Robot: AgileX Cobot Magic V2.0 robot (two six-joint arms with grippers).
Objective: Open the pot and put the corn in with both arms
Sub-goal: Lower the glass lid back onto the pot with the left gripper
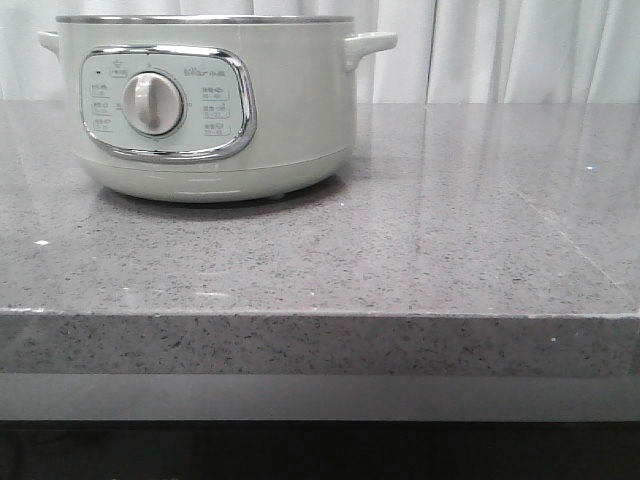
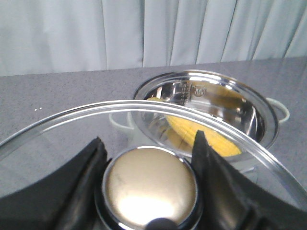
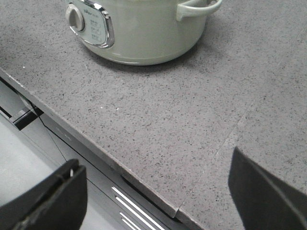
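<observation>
The pale-green pot [image 1: 200,110] stands at the back left of the counter, with no lid on it; its dial [image 1: 153,104] faces me. In the left wrist view the pot [image 2: 268,115] is open and the yellow corn [image 2: 201,132] lies inside on the shiny metal bowl. My left gripper [image 2: 149,184] is shut on the lid knob [image 2: 149,184] and holds the glass lid [image 2: 57,129] up, away from the pot. My right gripper [image 3: 158,201] is open and empty above the counter's front edge, well apart from the pot [image 3: 144,28].
The grey speckled counter [image 1: 420,230] stretches to the right of the pot. Its front edge [image 3: 96,143] has dark cabinet fronts below. White curtains [image 1: 500,50] hang behind.
</observation>
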